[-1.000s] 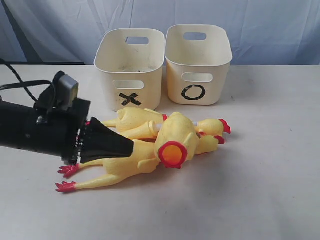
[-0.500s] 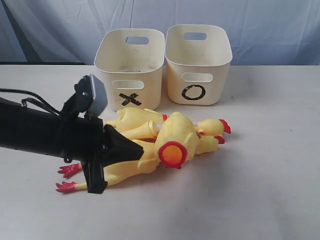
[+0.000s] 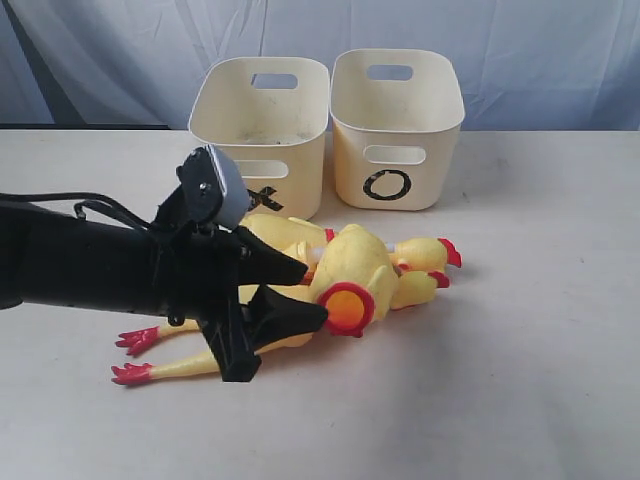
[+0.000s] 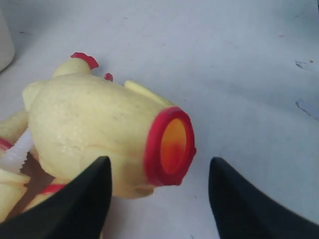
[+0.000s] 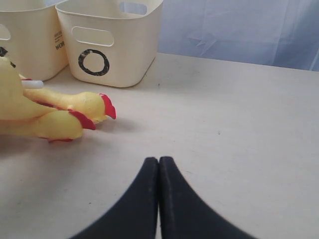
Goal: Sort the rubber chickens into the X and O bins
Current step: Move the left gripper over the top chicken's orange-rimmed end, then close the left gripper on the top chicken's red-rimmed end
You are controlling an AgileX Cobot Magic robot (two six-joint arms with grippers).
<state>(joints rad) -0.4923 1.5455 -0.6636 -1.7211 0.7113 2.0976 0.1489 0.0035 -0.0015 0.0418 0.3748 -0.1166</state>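
We see soft, even, fairly bright light in all three views, with no hard glare. In the exterior view the worktop (image 3: 520,380) carries only faint, diffuse shadows beneath the rubber chickens (image 3: 375,265) and the left arm (image 3: 90,265), which reads as near-featureless black. In the left wrist view the big chicken (image 4: 89,124) is sharp enough to show its skin texture, while the left pincer (image 4: 159,162) looks slightly soft at the frame edge. In the right wrist view the right pincer (image 5: 158,162) is flat black, and the backdrop (image 5: 239,30) is a little soft.
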